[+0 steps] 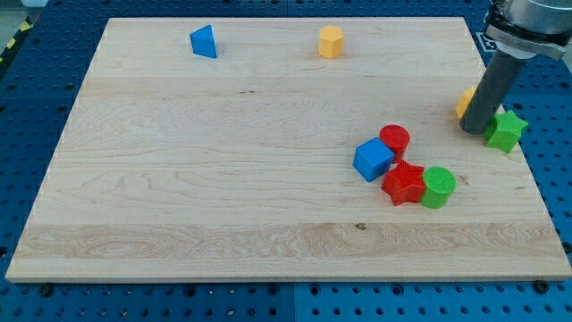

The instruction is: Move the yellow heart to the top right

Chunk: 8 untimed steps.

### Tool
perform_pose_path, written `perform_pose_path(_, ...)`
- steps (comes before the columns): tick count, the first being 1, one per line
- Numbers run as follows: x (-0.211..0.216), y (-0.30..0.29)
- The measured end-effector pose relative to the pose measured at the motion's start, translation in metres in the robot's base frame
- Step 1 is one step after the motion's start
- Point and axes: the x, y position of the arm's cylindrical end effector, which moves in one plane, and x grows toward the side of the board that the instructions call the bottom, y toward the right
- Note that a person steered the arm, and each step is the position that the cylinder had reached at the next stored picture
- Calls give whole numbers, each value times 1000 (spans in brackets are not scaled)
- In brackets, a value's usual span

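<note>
1. My tip (475, 131) rests on the wooden board (223, 179) at the right side, roughly midway between the far and near edges. It is a plain rod with no jaws, so nothing opens, closes or clamps.
2. The task's block is mostly hidden behind the rod: only a yellow-orange sliver (464, 102) shows at the rod's left, touching it or just behind it. Its shape cannot be made out, so I cannot tell for sure that it is the yellow heart.
3. A green star (506, 131) sits just right of my tip, touching the rod or very nearly so, close to the board's right edge.
4. A cluster lies left of and nearer than my tip: a red cylinder (394, 139), a blue cube (373, 160) touching it on the left, a red star (404, 183) nearer, and a green cylinder (438, 187) pressed against the red star's right side.
5. At the far edge, well apart from the tip, stand a blue triangular block (204, 41) on the left and a yellow-orange hexagonal block (331, 41) near the middle.
</note>
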Motion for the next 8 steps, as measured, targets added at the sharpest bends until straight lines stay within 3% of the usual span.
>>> perform_pose_path(4, -50, 9)
perform_pose_path(6, -18, 26)
perform_pose_path(8, -62, 24)
